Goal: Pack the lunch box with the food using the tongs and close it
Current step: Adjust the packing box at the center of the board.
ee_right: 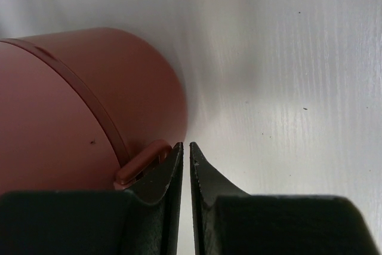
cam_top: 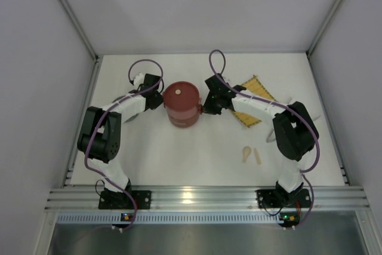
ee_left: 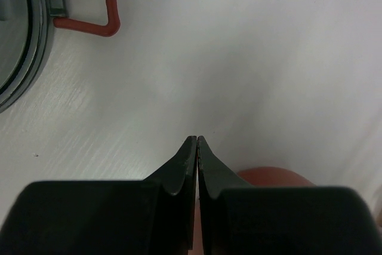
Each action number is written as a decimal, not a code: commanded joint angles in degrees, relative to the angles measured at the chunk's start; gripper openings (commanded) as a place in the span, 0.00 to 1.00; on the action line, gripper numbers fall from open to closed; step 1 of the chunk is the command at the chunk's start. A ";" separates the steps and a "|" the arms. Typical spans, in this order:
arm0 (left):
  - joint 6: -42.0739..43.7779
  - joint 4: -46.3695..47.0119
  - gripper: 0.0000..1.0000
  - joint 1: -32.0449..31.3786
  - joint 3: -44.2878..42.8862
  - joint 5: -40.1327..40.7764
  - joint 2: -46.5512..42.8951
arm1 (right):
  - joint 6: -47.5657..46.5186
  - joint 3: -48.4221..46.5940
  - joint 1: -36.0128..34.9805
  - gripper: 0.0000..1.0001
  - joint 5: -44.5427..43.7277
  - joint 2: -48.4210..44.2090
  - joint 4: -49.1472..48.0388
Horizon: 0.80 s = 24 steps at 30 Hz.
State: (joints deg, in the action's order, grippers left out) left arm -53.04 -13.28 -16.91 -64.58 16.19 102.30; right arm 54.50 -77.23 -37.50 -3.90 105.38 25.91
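The lunch box (cam_top: 182, 104) stands in the middle of the table as one dark-red cylinder with its lid on. My left gripper (cam_top: 161, 101) is against its left side, shut (ee_left: 197, 138), with a rounded dark-red surface (ee_left: 274, 177) just beneath the fingers. At the box's right side is my right gripper (cam_top: 203, 110), shut (ee_right: 184, 146) with only a slit between the fingers and nothing in it. Its left finger (ee_right: 161, 171) rests beside the lunch box's (ee_right: 71, 106) small side handle (ee_right: 143, 160). No food shows. I cannot make out the tongs.
A round steel-rimmed piece (ee_left: 30, 40) with a red loop handle (ee_left: 86, 1) lies on the table at the top left of the left wrist view. The yellow woven mat (cam_top: 258, 88) lies partly under the right arm. A small beige spoon and a small beige stick lie near the front.
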 commanded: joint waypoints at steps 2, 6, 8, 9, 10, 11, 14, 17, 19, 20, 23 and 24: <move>0.30 2.47 0.06 0.21 1.12 -1.33 -2.54 | 1.92 -0.99 -1.79 0.08 1.00 1.49 -4.73; -0.14 3.35 0.06 0.03 2.17 -2.38 -2.63 | 2.19 -0.73 -2.05 0.08 1.35 1.75 -5.17; -0.23 3.78 0.05 -0.23 2.35 -2.74 -2.55 | 2.10 -1.25 -2.06 0.08 1.35 2.11 -5.08; -0.23 3.70 0.05 -0.41 2.26 -2.74 -2.46 | 2.01 -1.43 -2.14 0.08 1.44 2.28 -4.73; -0.14 3.87 0.05 -0.50 2.26 -3.00 -2.46 | 1.93 -1.69 -2.14 0.08 1.44 2.37 -4.73; -0.22 4.13 0.04 -0.67 2.26 -3.18 -2.37 | 1.75 -2.22 -2.14 0.08 1.53 2.72 -4.82; -0.14 4.49 0.03 -1.28 2.26 -3.35 -2.19 | 1.57 -3.45 -2.23 0.08 1.97 3.69 -4.38; -0.14 4.58 0.03 -1.72 2.26 -3.62 -2.11 | 1.31 -4.50 -2.41 0.08 2.32 4.65 -4.38; 0.04 4.66 0.02 -1.81 2.26 -3.88 -1.93 | 1.14 -4.94 -2.49 0.08 2.49 5.27 -4.47; 0.04 4.75 0.02 -1.90 2.17 -4.23 -1.84 | 0.87 -5.56 -2.58 0.08 2.58 5.45 -4.38; 0.21 4.75 0.02 -1.99 2.17 -4.32 -1.84 | 0.34 -6.18 -2.58 0.08 1.62 6.06 -3.50; 0.30 4.67 0.02 -1.99 2.09 -4.41 -1.84 | 0.26 -6.18 -2.50 0.08 1.44 6.06 -3.50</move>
State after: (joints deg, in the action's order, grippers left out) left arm -53.06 -11.09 -17.15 -62.57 14.41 102.24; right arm 54.65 -79.44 -38.46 -2.76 110.96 26.74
